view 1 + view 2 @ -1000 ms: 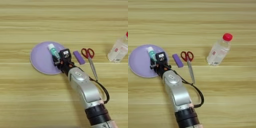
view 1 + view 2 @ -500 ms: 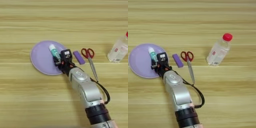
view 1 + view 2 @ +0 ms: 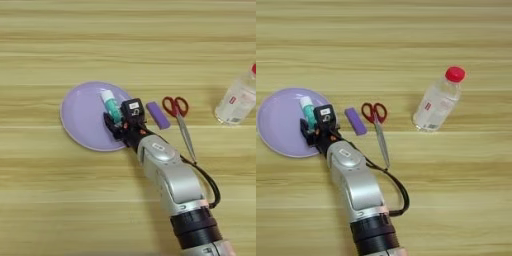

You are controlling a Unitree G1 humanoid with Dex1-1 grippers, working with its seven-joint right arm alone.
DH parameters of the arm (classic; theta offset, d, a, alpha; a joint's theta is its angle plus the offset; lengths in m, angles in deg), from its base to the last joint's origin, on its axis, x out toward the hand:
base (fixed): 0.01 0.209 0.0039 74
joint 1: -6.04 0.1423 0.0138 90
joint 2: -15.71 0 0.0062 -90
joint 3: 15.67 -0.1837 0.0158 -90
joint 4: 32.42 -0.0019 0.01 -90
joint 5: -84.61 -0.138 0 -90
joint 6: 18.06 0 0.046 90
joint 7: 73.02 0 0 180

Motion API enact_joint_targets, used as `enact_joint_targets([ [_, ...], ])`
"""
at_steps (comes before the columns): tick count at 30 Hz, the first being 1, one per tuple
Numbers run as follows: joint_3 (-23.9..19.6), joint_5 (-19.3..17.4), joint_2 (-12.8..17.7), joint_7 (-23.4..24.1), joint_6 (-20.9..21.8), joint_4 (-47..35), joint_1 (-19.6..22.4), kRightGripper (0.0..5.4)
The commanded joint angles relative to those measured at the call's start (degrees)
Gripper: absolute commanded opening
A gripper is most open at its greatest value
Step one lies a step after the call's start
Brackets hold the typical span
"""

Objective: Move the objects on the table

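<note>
On the table (image 3: 125, 40), a round lavender plate (image 3: 80, 120) lies left of centre. A white-and-green glue stick (image 3: 109, 103) lies on its right part, cap end away from me. My right gripper (image 3: 119, 120) reaches over the plate's right rim and is opening around the glue stick's near end, one black finger on each side. A small purple block (image 3: 158, 114) lies just right of the gripper. Red-handled scissors (image 3: 176, 109) lie beyond it, blades pointing toward me.
A clear plastic bottle with a red cap (image 3: 439, 100) stands upright at the right. My silver forearm (image 3: 356, 185) runs from the bottom edge up to the plate, passing close to the block and the scissor blades.
The gripper has opened wider and the glue stick has shifted slightly to the right over the plate. The plate, block, scissors and bottle stay where they were.
</note>
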Motion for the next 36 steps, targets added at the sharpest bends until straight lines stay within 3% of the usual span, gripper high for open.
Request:
enact_joint_targets([
  [1, -0.5, -0.5, -0.3, 0.1, 1.0, -2.5, 3.2, 3.39],
  [19, 0.4, 1.2, 0.7, 0.0, 4.2, -3.5, 3.2, 5.33],
  [36, 0.8, 3.4, 1.5, 0.9, 8.0, -5.8, 2.7, 5.38],
])
